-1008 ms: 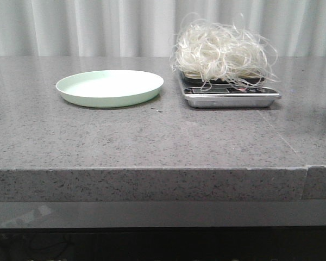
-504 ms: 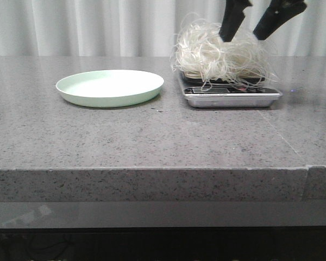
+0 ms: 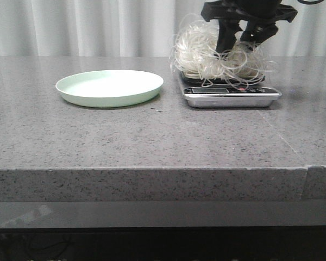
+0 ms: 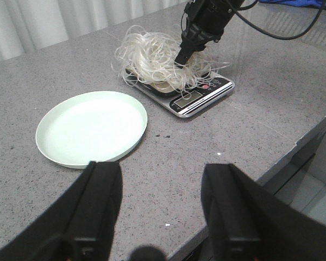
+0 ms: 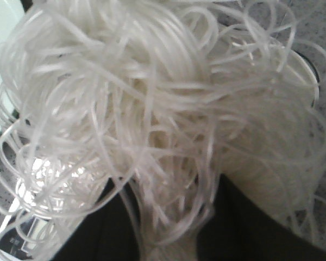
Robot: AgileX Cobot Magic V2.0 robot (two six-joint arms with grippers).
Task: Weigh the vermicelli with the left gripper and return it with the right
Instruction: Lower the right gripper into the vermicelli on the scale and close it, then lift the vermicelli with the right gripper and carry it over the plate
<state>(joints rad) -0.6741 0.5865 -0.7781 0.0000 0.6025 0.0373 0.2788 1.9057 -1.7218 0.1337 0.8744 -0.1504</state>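
The vermicelli (image 3: 204, 54), a fluffy tangle of white glassy strands, lies on the steel kitchen scale (image 3: 231, 98) at the back right. My right gripper (image 3: 238, 46) has come down from above into the top of the tangle. Its jaws are apart, with strands between them, as the right wrist view shows (image 5: 171, 217). The vermicelli (image 5: 152, 98) fills that view. The pale mint-green plate (image 3: 110, 87) sits empty to the left of the scale. My left gripper (image 4: 163, 168) is open and empty, held above the table's front edge, short of the plate (image 4: 91, 128).
The scale's display (image 4: 185, 100) faces the front of the table. The grey stone table's front edge (image 3: 152, 168) runs across the front view. White curtains hang behind. A black cable (image 4: 293, 32) trails from the right arm.
My right gripper has come down from above into the vermicelli on the scale, and its fingers now stand closer together. The plate, scale and left gripper have not moved.
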